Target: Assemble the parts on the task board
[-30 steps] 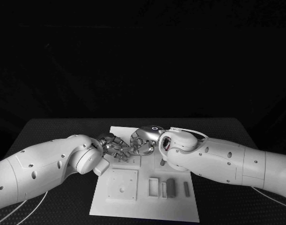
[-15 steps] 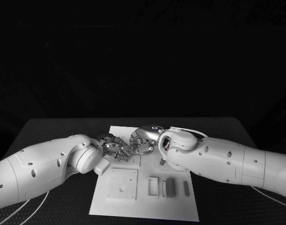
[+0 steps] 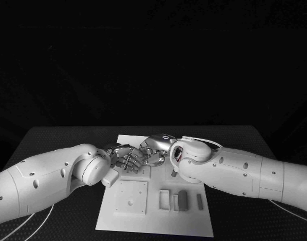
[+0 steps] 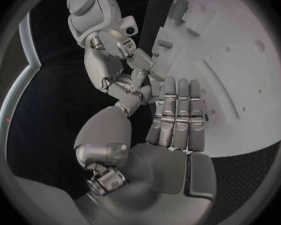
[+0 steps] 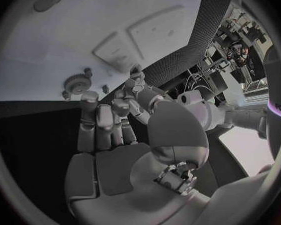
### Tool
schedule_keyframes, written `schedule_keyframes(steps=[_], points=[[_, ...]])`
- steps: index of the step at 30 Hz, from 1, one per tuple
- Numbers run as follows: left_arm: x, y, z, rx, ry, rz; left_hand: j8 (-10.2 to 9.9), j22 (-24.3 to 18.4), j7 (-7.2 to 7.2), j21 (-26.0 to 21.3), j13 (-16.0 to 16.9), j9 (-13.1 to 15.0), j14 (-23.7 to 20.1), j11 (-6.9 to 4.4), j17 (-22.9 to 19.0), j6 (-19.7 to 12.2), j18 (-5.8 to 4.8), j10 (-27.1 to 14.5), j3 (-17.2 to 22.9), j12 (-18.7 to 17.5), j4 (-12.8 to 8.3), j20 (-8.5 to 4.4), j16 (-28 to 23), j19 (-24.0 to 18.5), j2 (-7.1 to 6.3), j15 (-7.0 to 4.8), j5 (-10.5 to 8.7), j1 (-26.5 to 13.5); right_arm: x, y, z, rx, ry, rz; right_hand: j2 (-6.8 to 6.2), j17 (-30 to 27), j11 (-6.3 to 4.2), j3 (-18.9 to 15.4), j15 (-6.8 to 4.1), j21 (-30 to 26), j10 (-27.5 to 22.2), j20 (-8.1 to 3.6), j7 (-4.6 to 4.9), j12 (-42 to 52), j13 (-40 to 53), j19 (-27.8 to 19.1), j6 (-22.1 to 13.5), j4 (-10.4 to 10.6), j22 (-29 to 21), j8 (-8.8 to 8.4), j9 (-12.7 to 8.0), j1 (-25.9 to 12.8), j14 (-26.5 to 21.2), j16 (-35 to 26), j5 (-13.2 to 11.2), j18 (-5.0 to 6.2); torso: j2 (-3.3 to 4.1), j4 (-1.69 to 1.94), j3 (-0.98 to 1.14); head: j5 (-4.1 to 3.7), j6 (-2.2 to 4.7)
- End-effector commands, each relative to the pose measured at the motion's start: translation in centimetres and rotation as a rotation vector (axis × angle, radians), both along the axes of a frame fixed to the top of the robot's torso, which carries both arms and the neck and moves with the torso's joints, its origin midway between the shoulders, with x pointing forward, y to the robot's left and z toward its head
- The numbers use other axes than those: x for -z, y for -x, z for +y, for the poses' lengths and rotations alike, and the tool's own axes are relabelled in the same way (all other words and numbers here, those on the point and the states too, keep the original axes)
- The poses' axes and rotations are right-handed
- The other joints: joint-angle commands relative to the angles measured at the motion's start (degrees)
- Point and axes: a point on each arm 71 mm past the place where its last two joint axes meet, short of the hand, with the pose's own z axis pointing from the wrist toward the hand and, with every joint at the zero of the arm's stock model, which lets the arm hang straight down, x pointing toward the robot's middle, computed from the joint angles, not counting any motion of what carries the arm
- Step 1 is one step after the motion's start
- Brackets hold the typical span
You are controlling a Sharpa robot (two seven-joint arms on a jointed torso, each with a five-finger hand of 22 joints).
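The middle of the task board [image 3: 189, 221] is covered by the left hand [image 3: 126, 159] and the right hand [image 3: 156, 150], which meet above it in the head view. Whether a part is held between the fingertips cannot be told, because the spot is hidden by the fingers in every view. The small parts [image 3: 183, 200] near the front of the board are too small to be made out.

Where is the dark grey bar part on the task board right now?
In the head view the dark grey bar part lies on the task board's near right portion, between a pale open box and a thinner dark grey bar, below the right arm.
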Motion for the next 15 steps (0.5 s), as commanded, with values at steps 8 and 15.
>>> schedule_keyframes(steps=[8, 15], points=[[-0.39, 0.00, -0.39, 0.008, 0.033, -0.016, 0.4, 0.6, -2.20, 0.3, 0.4, 0.4, 0.6, -0.28, 0.3, 2.6, -0.85, 0.4, 0.7, 0.3, -0.1, -0.35, -0.3, -0.1, -0.12, -0.04, 1.74, -0.6, 0.21, 0.30, 0.26, -0.020, -0.009, 0.008, 0.51, 0.1, -1.68, 0.1, -1.07, 0.2, -2.0, -0.27, -1.24, 0.1, -0.1, 0.0, 11.2, -0.3, 1.0, 0.28, 0.0, 0.2, 0.7, 0.3, -0.1, 1.71, -0.01, 0.03, -0.03, 0.03, -0.09], [-0.39, -0.12, -0.12, 0.020, 0.001, -0.038, 0.6, 1.0, -2.25, 0.5, 0.7, 0.5, 0.8, -0.39, 0.4, 2.8, -0.85, 0.6, 1.0, 0.5, -0.1, -0.50, -0.2, 0.1, -0.26, -0.16, 1.76, 0.0, 0.21, 0.08, -0.24, -0.001, -0.027, 0.006, 0.36, -0.4, -1.68, 0.0, -1.08, 0.2, -2.0, -0.27, -1.23, 0.1, -0.1, 0.0, 11.2, -0.3, 0.9, 0.24, 0.0, 0.1, 0.4, 0.3, -0.1, 1.71, -0.03, 0.04, -0.03, 0.07, -0.17]])
